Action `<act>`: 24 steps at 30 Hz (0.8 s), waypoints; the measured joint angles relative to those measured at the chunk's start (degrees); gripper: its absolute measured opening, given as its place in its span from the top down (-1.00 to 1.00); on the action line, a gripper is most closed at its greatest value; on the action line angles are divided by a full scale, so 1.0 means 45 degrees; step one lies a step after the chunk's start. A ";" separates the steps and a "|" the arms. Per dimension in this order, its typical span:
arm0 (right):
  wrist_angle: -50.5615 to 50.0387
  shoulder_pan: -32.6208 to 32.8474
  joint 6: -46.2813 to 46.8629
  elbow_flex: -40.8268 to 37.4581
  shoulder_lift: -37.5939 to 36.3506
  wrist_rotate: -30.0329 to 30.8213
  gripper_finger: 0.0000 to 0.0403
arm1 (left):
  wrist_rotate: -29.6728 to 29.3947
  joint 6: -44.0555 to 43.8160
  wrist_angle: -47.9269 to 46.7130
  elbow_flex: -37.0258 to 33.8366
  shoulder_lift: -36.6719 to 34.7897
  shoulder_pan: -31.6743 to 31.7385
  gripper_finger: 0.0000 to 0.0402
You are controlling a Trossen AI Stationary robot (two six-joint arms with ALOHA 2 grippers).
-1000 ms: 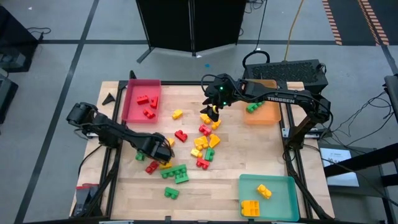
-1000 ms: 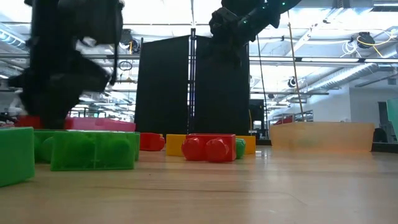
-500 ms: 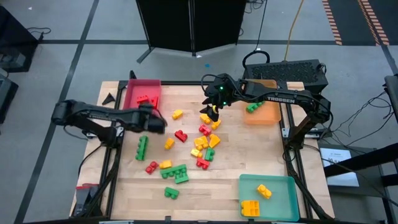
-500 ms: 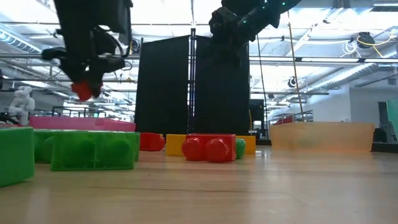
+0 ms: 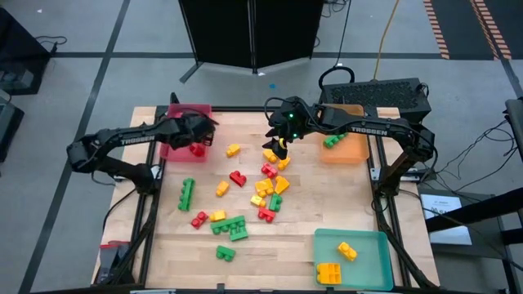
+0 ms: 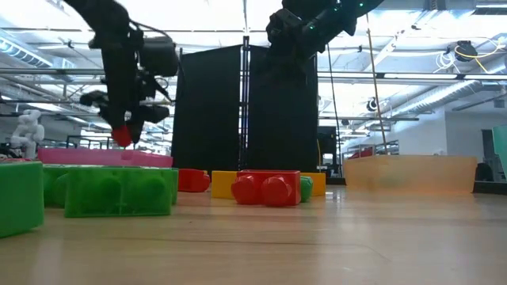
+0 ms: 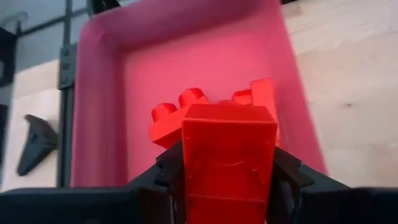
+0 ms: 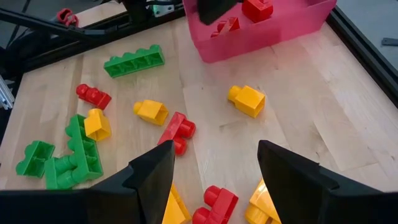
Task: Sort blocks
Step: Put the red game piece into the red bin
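- Loose blocks (image 5: 270, 186) lie scattered mid-tabletop (image 5: 343, 204); a long green block (image 5: 187, 193) runs near to far at left.
- Right end effector (image 5: 280, 149) hovers over them, fingers spread, empty.
- Farther left, left end effector (image 5: 196, 145) clamps a red block (image 7: 229, 155) above the red tray (image 5: 176, 145), its long axis vertical.

Two black robot arms with rounded joint housings, each built of slim tubular links. White "TROSSEN" lettering runs along the forearm of the left arm (image 5: 135, 140) and the right arm (image 5: 364, 127). A small green light glows near the right wrist. Matte black fingers (image 8: 149, 180) with broad, angular tips.
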 joint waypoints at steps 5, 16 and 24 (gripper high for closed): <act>-0.0005 -0.0002 -0.0005 0.0000 0.0000 0.0000 -0.12 | 0.1470 0.1196 0.0708 -0.0126 -0.0005 0.1399 0.17; -0.0005 -0.0005 -0.0199 0.0000 0.0001 -0.0005 -0.12 | 0.4945 0.3225 0.0365 0.0438 -0.0225 0.1652 -0.43; -0.0019 -0.0005 -0.0175 0.0000 0.0005 -0.0005 -0.12 | 0.6527 0.2190 -0.2879 0.1850 -0.2224 -0.2010 -0.45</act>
